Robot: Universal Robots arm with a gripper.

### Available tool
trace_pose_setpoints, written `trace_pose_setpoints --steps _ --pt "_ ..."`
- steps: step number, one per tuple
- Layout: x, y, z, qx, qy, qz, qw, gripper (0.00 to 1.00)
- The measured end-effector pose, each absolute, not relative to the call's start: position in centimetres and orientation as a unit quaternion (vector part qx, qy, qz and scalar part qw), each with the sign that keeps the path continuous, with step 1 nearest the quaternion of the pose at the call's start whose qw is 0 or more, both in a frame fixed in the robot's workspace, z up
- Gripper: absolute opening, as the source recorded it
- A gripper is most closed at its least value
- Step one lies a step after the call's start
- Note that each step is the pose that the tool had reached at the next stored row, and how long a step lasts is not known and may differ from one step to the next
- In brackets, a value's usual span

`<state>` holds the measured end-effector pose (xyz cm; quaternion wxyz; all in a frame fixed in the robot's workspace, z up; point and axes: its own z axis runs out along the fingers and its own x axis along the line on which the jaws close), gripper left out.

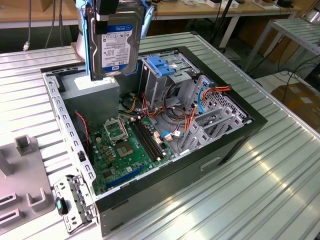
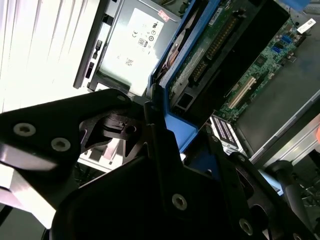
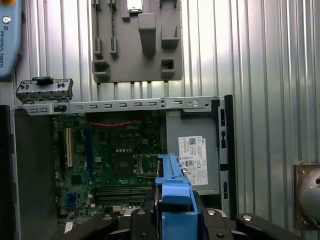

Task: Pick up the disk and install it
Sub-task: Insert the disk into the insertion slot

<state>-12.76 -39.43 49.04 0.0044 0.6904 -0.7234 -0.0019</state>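
Observation:
The disk (image 1: 114,44), a silver-grey hard drive with a white label and blue side rails, hangs upright above the back left corner of the open computer case (image 1: 240,131). My gripper (image 1: 109,14) is shut on its top edge. In the first wrist view I look down the disk's blue rail and tab (image 3: 173,196), with the black gripper (image 3: 174,222) clamped on both sides. In the second wrist view the disk's green circuit-board side (image 2: 212,50) and blue rail show beside the black fingers (image 2: 157,135). The grey drive cage with its blue latch (image 1: 162,66) stands just to the exterior view's right of the disk.
Below the disk sit the grey power supply (image 1: 92,90) and the green motherboard (image 1: 125,145). Orange, red and blue cables (image 1: 200,97) run beside the cage. A grey fixture plate (image 1: 25,175) lies on the ribbed metal table (image 1: 260,200) outside the case.

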Motion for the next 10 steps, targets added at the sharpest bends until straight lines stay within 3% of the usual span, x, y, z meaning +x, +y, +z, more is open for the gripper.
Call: trace_pose_setpoints --steps 10 --pt "-12.77 -40.04 49.03 0.69 -0.723 -0.002 0.004 0.37"
